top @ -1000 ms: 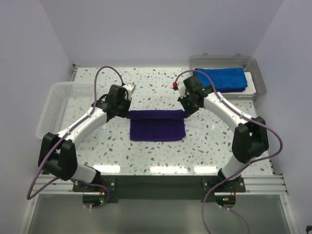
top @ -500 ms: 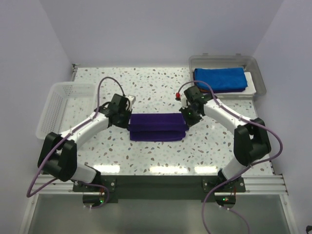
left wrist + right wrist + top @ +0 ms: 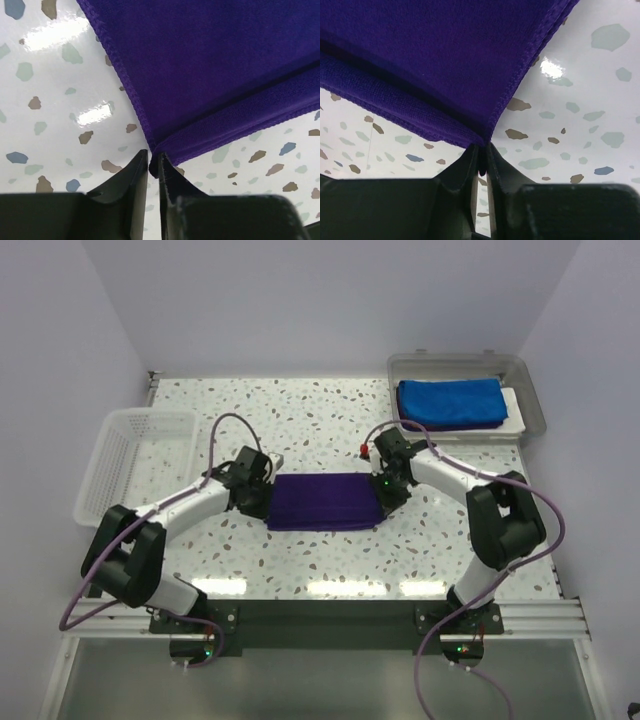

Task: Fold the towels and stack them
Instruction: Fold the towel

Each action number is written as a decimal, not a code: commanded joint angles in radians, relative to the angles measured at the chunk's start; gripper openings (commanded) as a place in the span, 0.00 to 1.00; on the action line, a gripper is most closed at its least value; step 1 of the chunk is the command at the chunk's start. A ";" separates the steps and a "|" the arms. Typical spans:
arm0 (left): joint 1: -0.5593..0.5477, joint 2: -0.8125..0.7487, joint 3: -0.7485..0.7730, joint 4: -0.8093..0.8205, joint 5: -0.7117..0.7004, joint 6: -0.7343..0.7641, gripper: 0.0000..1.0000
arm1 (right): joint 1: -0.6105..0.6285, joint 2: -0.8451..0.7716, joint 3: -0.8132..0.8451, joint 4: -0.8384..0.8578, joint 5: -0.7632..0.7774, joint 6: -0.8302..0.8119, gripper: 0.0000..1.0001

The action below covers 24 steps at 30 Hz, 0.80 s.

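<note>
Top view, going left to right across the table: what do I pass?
basket → left gripper → purple towel → right gripper → blue towel

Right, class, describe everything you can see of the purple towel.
The towel is deep purple, soft-piled cloth with a stitched hem. It is folded into a wide rectangle, its layers showing along one edge, and lies flat on the speckled table. The left gripper pinches its left corner and the right gripper pinches its right corner.
</note>
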 commanded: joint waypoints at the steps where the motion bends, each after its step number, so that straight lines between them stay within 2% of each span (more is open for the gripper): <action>1: -0.008 -0.056 -0.015 0.019 0.041 -0.030 0.20 | 0.009 -0.058 -0.020 -0.006 -0.045 0.010 0.16; 5: -0.018 -0.099 -0.034 0.006 0.056 -0.060 0.31 | 0.021 -0.106 -0.042 -0.018 -0.076 0.027 0.32; 6: -0.019 -0.121 -0.046 0.006 0.064 -0.067 0.36 | 0.026 -0.120 -0.048 -0.023 -0.085 0.029 0.40; 8: -0.021 -0.155 -0.060 0.001 0.088 -0.093 0.47 | 0.044 -0.160 -0.049 -0.050 -0.097 0.039 0.45; 10: -0.031 -0.213 -0.067 -0.019 0.123 -0.109 0.53 | 0.065 -0.196 -0.045 -0.067 -0.114 0.055 0.48; 13: -0.045 -0.302 -0.051 -0.045 0.104 -0.172 0.60 | 0.082 -0.281 -0.034 -0.060 -0.126 0.101 0.48; 18: -0.053 -0.329 0.046 -0.039 0.059 -0.244 0.61 | 0.082 -0.345 -0.069 0.106 -0.135 0.213 0.47; 21: -0.062 -0.268 0.064 0.007 0.051 -0.267 0.55 | 0.082 -0.336 -0.128 0.233 -0.132 0.288 0.47; 24: -0.067 -0.193 0.043 0.064 0.038 -0.289 0.44 | 0.082 -0.313 -0.198 0.337 -0.126 0.338 0.46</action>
